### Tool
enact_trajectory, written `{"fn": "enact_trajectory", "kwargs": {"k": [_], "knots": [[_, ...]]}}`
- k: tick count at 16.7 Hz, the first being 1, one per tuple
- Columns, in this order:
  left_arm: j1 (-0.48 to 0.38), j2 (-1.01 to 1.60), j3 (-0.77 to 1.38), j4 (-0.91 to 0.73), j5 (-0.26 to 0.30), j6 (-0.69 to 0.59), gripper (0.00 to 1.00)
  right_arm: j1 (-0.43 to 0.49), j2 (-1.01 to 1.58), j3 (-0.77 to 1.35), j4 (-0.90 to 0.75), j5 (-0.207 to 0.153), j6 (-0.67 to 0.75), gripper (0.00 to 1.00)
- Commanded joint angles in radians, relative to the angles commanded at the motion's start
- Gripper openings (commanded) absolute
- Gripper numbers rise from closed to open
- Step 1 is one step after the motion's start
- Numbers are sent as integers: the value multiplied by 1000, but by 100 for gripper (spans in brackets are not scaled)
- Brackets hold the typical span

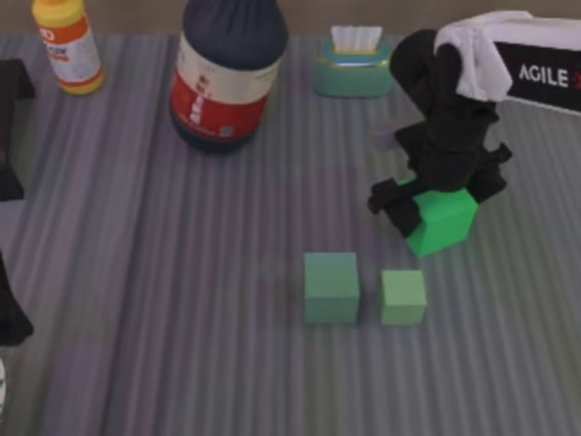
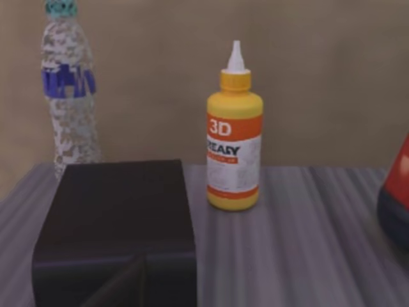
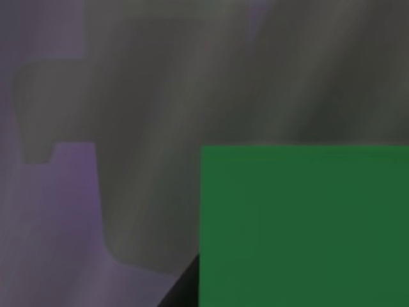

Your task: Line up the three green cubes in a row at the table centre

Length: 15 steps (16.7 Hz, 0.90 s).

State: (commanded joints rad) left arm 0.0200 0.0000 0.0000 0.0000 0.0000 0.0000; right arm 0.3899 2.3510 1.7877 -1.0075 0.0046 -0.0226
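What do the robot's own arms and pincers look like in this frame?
The right arm has a white shell with a black panel lettered "AGILE" in white, then a bulky matt-black wrist. Its right pincer is black and blocky, with two squared fingers. Of the left arm only a dark black piece shows at the top view's left edge; no cables are visible.

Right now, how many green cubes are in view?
3: the bright green cube under the right gripper, right of centre; the teal-green cube and pale green cube side by side at the table centre.
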Motion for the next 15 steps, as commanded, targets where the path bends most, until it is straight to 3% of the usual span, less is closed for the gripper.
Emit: {"fn": "enact_trajectory", "kwargs": {"k": [9, 15], "knots": [[0, 0, 0, 0, 0, 0, 100, -3, -8, 5, -6, 0, 1, 0], [0, 0, 0, 0, 0, 0, 100, 2, -51, 147, -202, 0, 2, 0]]}}
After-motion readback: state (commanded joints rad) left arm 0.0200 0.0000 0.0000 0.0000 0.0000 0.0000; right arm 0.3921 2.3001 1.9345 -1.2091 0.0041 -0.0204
